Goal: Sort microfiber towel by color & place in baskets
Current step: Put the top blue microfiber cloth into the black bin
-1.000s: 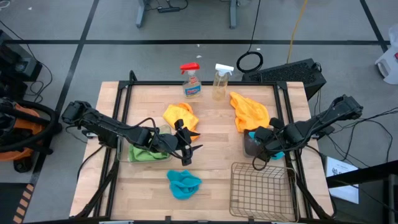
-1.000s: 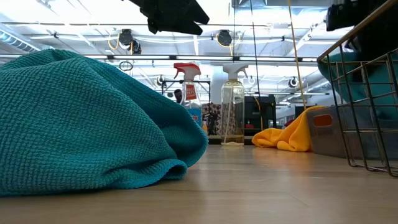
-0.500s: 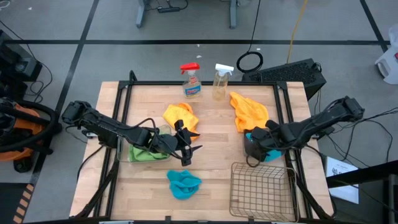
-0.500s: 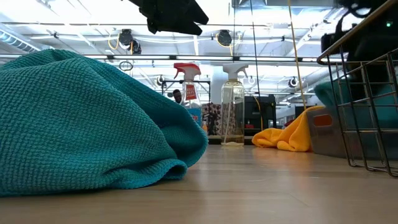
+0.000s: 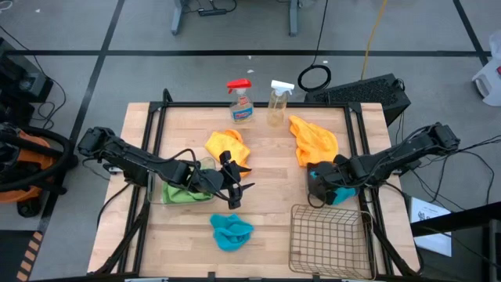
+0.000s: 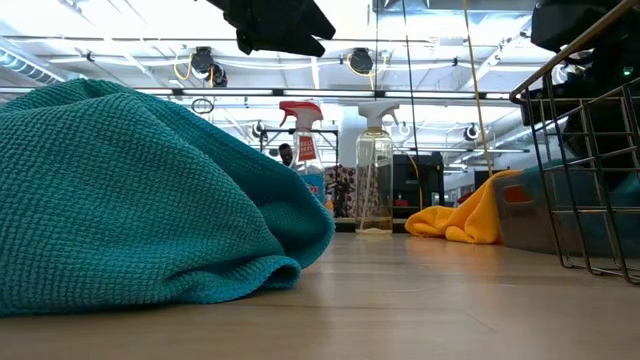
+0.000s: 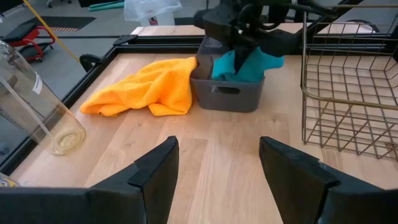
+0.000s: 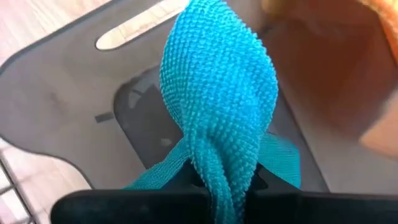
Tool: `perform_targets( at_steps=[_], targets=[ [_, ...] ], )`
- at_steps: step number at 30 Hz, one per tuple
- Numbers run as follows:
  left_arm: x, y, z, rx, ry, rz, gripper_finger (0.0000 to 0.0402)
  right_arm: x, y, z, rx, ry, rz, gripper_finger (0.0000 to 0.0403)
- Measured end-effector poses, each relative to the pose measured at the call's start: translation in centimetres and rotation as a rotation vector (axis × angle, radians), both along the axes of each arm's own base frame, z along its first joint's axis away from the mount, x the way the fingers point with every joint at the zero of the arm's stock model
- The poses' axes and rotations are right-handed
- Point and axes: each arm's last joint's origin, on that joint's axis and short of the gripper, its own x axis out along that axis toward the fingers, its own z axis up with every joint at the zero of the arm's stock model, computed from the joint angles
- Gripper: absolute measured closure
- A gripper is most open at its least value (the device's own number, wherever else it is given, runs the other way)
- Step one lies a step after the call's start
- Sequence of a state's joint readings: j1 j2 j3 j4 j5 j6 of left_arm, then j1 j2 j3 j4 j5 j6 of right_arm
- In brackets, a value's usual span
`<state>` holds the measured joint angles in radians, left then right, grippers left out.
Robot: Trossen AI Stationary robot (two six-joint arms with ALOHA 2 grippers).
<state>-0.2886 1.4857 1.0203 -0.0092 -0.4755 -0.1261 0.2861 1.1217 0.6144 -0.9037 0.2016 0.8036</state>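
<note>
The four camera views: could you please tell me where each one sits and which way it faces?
High view: overhead, facing straight down; table, both arms.
Low view: at tabletop height, facing level across; blue towel up close, an arm's dark underside above.
Left wrist view: on the left arm, facing the grey bin; its own open fingers.
Right wrist view: on the right arm, facing into the bin; right claw shut on a blue towel.
Shared: both wrist views show that bin.

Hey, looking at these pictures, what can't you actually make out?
- Clear tub: high view, mostly covered by the left arm and the green towel.
- Grey bin floor: left wrist view, hidden by the turquoise towel pinched in the right gripper.
- Wire basket: low view, cut off by the edge.
- Spray bottle label: too small to read.
</note>
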Motion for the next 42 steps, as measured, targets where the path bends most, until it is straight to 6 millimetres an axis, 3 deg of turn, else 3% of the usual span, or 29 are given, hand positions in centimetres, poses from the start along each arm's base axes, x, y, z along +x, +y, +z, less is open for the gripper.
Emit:
perform_targets(
  at_steps=[12, 17, 23, 30, 36, 42],
  targets=[
    [0.0, -0.1, 0.0, -0.041, 0.001, -0.028, 0.0173, 0.1, -0.9, -0.8, 0.064, -0.008, -0.133, 0.0381],
    [0.0, -0.1, -0.1, -0.045, 0.005, -0.036, 0.0173, 0.0, -0.9, -0.3, 0.064, 0.01, -0.153, 0.0322],
    [0.0, -0.1, -0.1, -0.044, 0.013, -0.036, 0.0173, -0.4, -1.0, 1.9, 0.042, 0.1, -0.202, 0.0244],
    [-0.1, -0.2, -0.3, -0.04, 0.032, -0.036, 0.0173, -0.9, -0.6, 4.6, 0.017, 0.166, -0.228, 0.0199],
    [-0.3, -0.2, -0.6, -0.052, 0.06, -0.029, 0.0173, -1.2, 0.7, 6.0, 0.066, 0.128, -0.239, 0.0207],
    [-0.3, -0.3, -0.6, -0.052, 0.058, -0.032, 0.0173, -1.3, 2.6, 6.1, 0.127, 0.086, -0.181, 0.0264]
  ],
)
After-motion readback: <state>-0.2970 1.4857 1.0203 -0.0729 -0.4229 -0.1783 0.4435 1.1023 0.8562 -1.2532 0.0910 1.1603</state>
